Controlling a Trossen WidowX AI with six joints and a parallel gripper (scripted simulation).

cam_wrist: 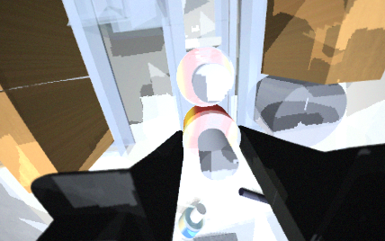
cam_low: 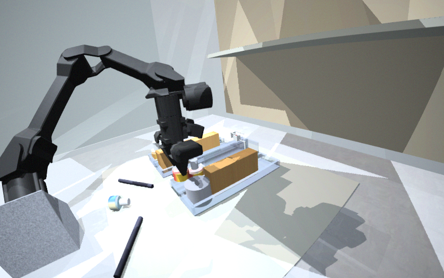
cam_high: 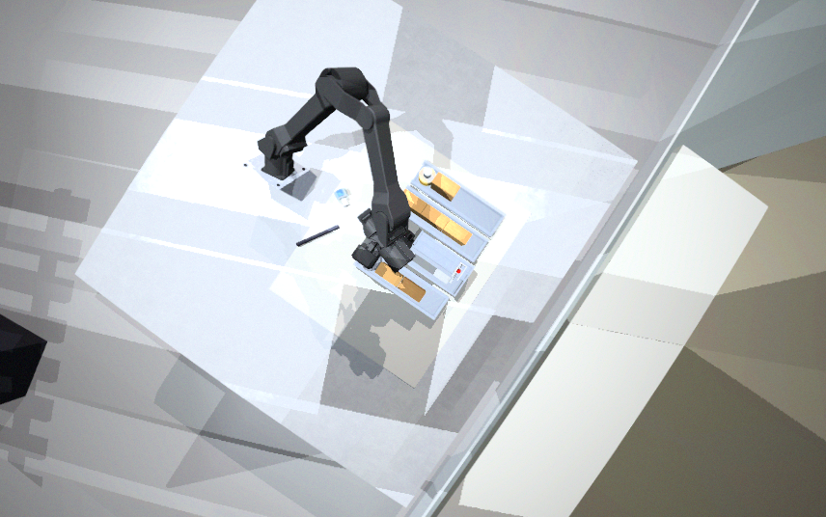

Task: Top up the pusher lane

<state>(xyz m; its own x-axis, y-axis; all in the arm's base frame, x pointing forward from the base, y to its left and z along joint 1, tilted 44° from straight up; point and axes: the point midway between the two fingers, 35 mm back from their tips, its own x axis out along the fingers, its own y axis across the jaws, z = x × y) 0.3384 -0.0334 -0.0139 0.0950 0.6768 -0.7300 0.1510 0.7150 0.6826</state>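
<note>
black claw (cam_wrist: 211, 153) hides red jar (cam_wrist: 210, 135) sides

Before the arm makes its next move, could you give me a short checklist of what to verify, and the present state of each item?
1. Gripper is shut on the red and yellow jar: ok.
2. Held jar matches the jar already in the lane, same red and yellow look: ok.
3. Held jar is lined up with the lane, directly in front of the old jar in the wrist view: ok.
4. Held jar stands on the lane floor behind the low front stop: cannot tell.
5. Old jar rests against the pusher plate: cannot tell, the plate is not visible.
6. The blue jar lies on the table, away from the rack: ok.
</note>
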